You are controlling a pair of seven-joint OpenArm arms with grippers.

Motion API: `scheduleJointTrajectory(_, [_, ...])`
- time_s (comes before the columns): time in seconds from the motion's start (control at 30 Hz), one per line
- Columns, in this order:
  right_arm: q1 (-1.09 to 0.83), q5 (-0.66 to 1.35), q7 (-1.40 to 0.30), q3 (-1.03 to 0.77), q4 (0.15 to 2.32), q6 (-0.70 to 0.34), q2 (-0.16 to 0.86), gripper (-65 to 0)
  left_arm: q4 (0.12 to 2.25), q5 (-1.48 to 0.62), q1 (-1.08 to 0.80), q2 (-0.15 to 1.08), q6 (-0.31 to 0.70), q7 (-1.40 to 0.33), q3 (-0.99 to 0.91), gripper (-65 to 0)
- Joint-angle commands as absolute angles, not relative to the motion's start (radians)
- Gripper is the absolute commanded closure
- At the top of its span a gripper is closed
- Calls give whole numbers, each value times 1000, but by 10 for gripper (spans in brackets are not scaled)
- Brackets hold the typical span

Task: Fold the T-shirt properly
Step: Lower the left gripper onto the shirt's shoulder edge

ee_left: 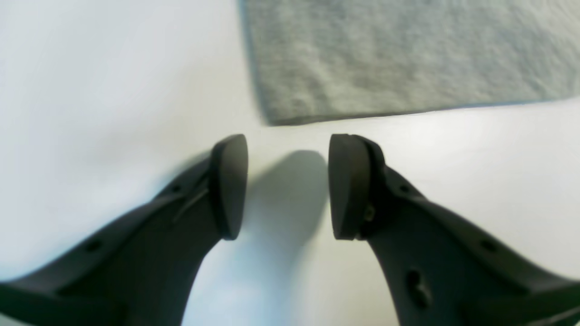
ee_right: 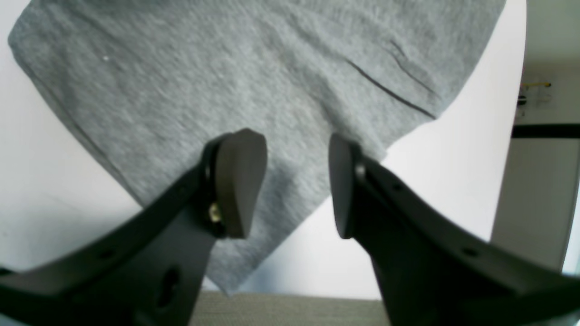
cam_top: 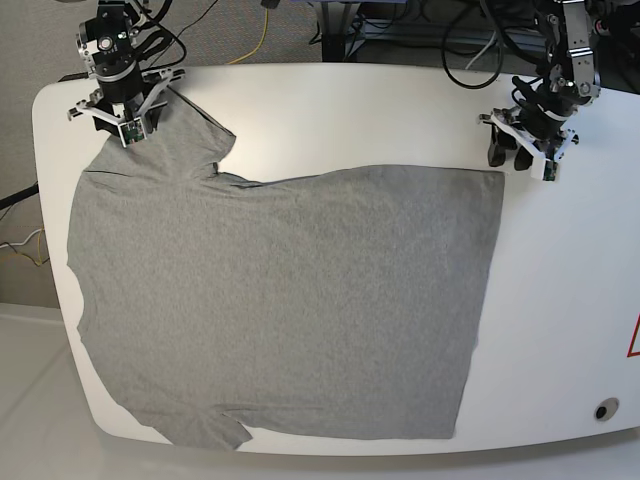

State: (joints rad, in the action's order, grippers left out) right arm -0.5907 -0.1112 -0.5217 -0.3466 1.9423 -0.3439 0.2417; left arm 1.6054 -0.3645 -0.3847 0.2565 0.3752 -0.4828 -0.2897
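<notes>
T-shirt [cam_top: 290, 300] lies flat over the white table [cam_top: 560, 300], so its corners are easy to reach. Right claw [ee_right: 297, 185] hangs open above a sleeve [cam_top: 185, 145]; left claw [ee_left: 287, 185], also open and empty, waits beside the hem corner [ee_left: 276, 113].

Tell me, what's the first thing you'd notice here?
The big plain heather-grey T-shirt spread flat, covering most of the white rounded table. Then the two black robot arms at the far corners: the right gripper hovers over a sleeve with open jaws, and the left gripper hangs just off the shirt's far hem corner, jaws also open.
</notes>
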Motion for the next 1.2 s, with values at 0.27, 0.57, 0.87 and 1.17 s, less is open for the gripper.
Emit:
scheduleJointTrajectory(0.27, [-591,-121,-503,-355,1970,-338,256,-267,1638,-380,-382,234,408,-475,-330,-267])
scheduleJointTrajectory(0.57, [-588,-117,-501,-355,1966,-338,260,-268,1662,-370,-380,242,385,-480,-288,-271])
scheduleJointTrajectory(0.87, [-587,-112,-505,-371,1966,-324,256,-267,1641,-369,-377,262,387,-475,-298,-271])
scheduleJointTrajectory(1.17, [-581,-99,-503,-371,1975,-324,243,-267,1647,-377,-371,270,387,-484,-296,-264])
